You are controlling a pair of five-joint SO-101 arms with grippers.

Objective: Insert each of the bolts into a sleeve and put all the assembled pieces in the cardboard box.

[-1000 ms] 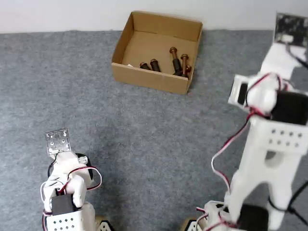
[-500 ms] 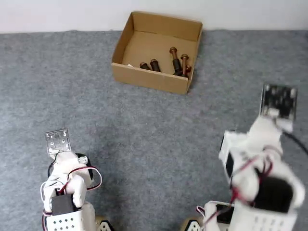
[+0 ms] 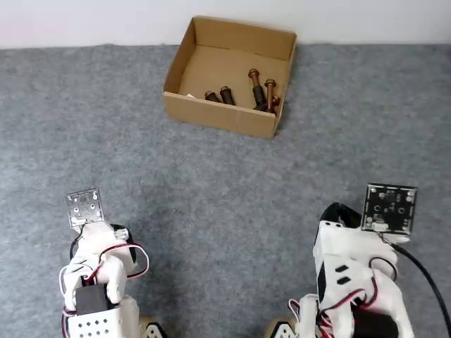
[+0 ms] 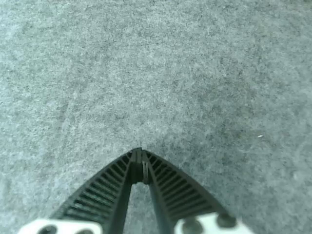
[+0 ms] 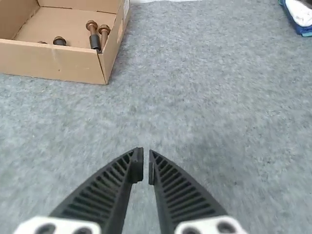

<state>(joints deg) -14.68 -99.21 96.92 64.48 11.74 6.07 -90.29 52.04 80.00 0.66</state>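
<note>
Your cardboard box (image 3: 218, 116) sat well ahead of both arms, forward and toward the left arm's side of the right gripper (image 5: 145, 165) — neither arm clearly nearer. The bolts (image 3: 261, 88) lay inside, the two clearest lengthwise front to back. The right gripper and the left gripper (image 4: 140, 163) were pinched all but shut, empty. The box's near wall cut off some pieces — sleeves were hard to confirm.

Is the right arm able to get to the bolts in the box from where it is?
Probably yes. Only bare mat lies between the right gripper and the cardboard box, whose top is open. It would need to go over the near wall to the bolts.
</note>
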